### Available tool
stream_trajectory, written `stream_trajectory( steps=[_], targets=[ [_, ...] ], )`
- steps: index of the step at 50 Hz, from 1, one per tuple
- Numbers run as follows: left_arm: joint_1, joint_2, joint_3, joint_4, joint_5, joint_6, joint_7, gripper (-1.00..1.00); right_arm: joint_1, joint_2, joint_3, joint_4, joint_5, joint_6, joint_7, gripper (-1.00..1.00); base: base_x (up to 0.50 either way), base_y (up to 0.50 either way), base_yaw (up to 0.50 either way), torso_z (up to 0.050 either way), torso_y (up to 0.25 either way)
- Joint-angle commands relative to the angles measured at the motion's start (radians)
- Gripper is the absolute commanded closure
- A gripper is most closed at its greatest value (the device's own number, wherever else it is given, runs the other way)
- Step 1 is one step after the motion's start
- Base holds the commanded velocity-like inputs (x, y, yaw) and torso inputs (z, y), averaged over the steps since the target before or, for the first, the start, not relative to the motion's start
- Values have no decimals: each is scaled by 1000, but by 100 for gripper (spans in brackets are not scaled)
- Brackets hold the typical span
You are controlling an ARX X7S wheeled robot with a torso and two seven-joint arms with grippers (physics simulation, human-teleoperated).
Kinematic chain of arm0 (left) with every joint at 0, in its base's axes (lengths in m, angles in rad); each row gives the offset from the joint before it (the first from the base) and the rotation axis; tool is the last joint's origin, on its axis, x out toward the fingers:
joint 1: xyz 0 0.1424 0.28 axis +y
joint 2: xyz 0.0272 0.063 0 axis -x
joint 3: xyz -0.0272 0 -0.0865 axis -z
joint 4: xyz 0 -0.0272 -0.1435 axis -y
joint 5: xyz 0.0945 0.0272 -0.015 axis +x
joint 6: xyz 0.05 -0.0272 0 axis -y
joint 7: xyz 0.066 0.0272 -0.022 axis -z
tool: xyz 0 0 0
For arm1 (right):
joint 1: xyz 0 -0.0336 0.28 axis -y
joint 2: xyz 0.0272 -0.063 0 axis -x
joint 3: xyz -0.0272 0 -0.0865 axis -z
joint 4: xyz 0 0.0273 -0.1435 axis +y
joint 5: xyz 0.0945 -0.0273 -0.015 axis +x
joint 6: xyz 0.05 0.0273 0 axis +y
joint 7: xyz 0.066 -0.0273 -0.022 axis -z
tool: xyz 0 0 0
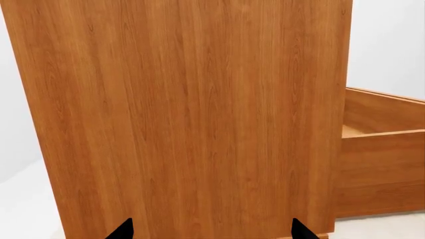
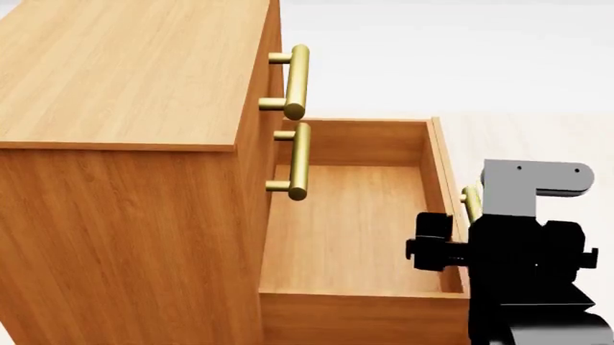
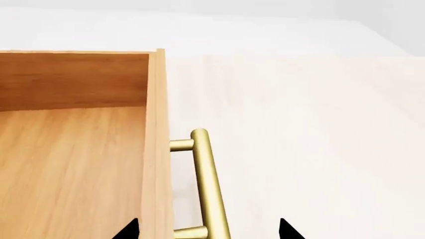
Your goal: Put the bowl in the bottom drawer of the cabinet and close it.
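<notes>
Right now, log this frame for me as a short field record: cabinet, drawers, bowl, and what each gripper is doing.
cabinet: orange-brown wood cabinet, seen from above and the side
bottom drawer: bottom drawer pulled out, inside bare
upper drawers: both shut, brass handles showing
bowl: in none of the three views
right gripper: right gripper open, its fingertips either side of the drawer handle, not closed on it
left gripper: left gripper open, facing the cabinet's plain side panel, holding nothing
task state: bowl not in drawer, drawer not closed

- Right arm [image 2: 523, 251] is showing blocky matte-black housings.
- Black pointed fingers [image 3: 284, 230] are showing in both wrist views.
</notes>
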Motion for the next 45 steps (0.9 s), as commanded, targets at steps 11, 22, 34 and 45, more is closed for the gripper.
stream_trajectory(
  steps=[11,22,34,45],
  targets=[
    [-1,-7,8,5,-3,-3,-6,-100,-18,45,110,-270,30,54,53,-100,0,0,0,0,0],
    [0,-11,6,-9,-33,56,8,-100,-35,71,126,-324,-27,31,136,-100,0,0,0,0,0],
    [-9,-5,12,-56,-42,94,14,-100,-53,102,185,-344,-47,30,187,-100,0,0,0,0,0],
    [-15,-6,16,-61,-35,99,9,-100,-68,119,246,-377,-50,54,227,-100,0,0,0,0,0]
  ],
)
